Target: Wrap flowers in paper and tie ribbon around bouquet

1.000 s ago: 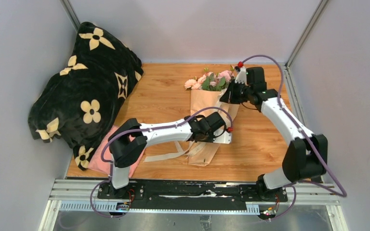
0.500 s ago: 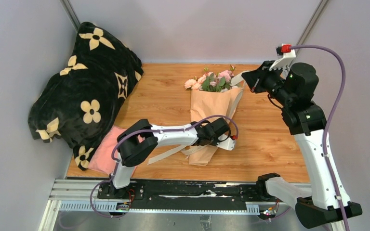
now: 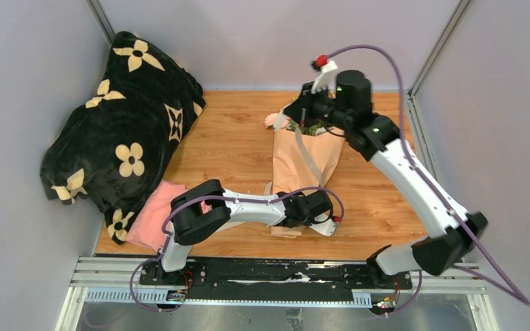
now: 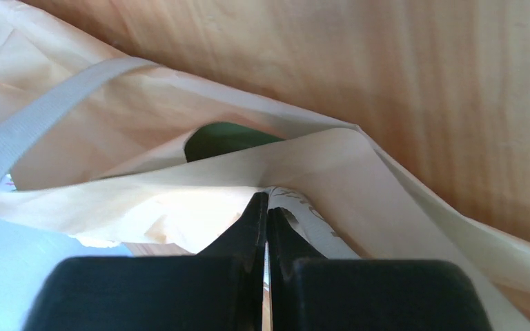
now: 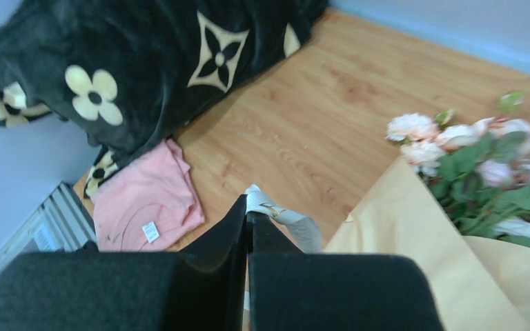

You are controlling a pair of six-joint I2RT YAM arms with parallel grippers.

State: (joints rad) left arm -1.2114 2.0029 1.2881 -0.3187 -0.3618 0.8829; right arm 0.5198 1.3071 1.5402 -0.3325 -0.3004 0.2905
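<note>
The bouquet lies mid-table, its paper (image 3: 286, 158) a peach cone with the flowers (image 3: 274, 119) pink and cream at the far end. My right gripper (image 3: 292, 114) hovers over the flowers, shut on one end of the cream ribbon (image 3: 308, 155), which runs down across the paper. In the right wrist view, the right gripper (image 5: 248, 209) pinches the ribbon (image 5: 286, 219) beside the paper (image 5: 414, 241) and flowers (image 5: 483, 152). My left gripper (image 3: 291, 222) sits at the cone's narrow near end. There the left gripper (image 4: 268, 200) is shut on the ribbon (image 4: 310, 217) against the paper (image 4: 145, 131).
A black blanket (image 3: 128, 131) with cream flower prints is heaped at the far left. A small pink cloth (image 3: 153, 217) with a white label lies at its near edge. Grey walls enclose the wooden table (image 3: 379, 193) on three sides.
My right arm has swung from the bouquet's right side to over the flowers at its left, drawing the ribbon across the paper. My left gripper slid nearer, down to the cone's narrow end.
</note>
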